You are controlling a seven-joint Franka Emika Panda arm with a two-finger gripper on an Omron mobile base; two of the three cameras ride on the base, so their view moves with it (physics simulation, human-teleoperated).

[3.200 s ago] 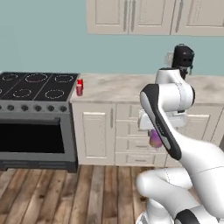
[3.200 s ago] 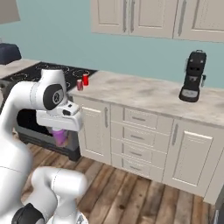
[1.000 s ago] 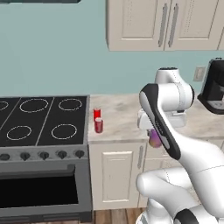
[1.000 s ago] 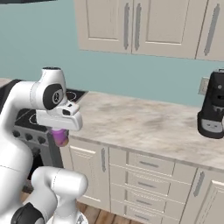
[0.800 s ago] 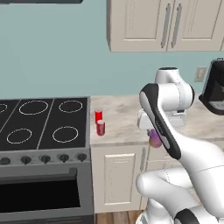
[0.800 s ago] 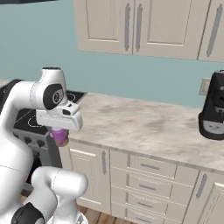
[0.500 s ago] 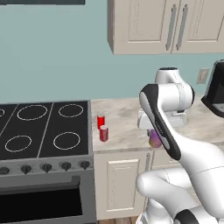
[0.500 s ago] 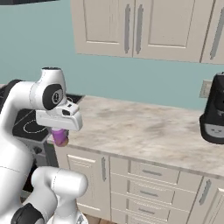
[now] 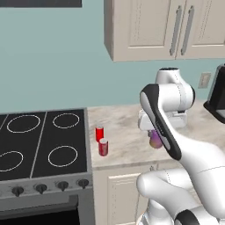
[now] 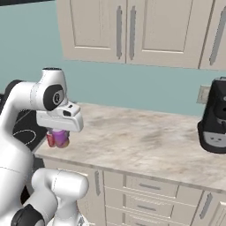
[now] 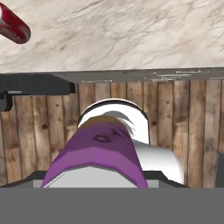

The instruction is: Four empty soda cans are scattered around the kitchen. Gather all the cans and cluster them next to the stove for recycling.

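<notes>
Jaws closed on the purple can [image 9: 155,139], carried under the hand; the gripper [image 10: 58,137] hangs over the floor just in front of the bench [image 9: 127,145], a little right of the stove [image 9: 41,151]. In the hand view the purple can [image 11: 97,153] lies straight ahead, with the plank floor [image 11: 192,113] and bench edge beyond it.

Largest to smallest:
- Wall cabinets [image 9: 171,26] above, teal wall [image 9: 48,57] behind.
- Stove at left, black cooktop with white rings, row of knobs along the front.
- Bench runs right from the stove; drawers [image 10: 145,194] below it.
- Coffee machine [image 10: 214,117] at far right of bench, well apart from the work.
- Two red cans [image 9: 101,140] upright on the bench just beside the stove's right edge, close together, one behind the other.

Progress (judgement): two reds look already clustered by the stove. Purple is in hand and not yet set down. That leaves one red unaccounted for, so roughly halfway to three-quarters.

Obstructions: bench between purple can and the reds looks bare. Main risk is knocking the two standing reds when placing the purple one close to them. Set down just right of them, not between.
</notes>
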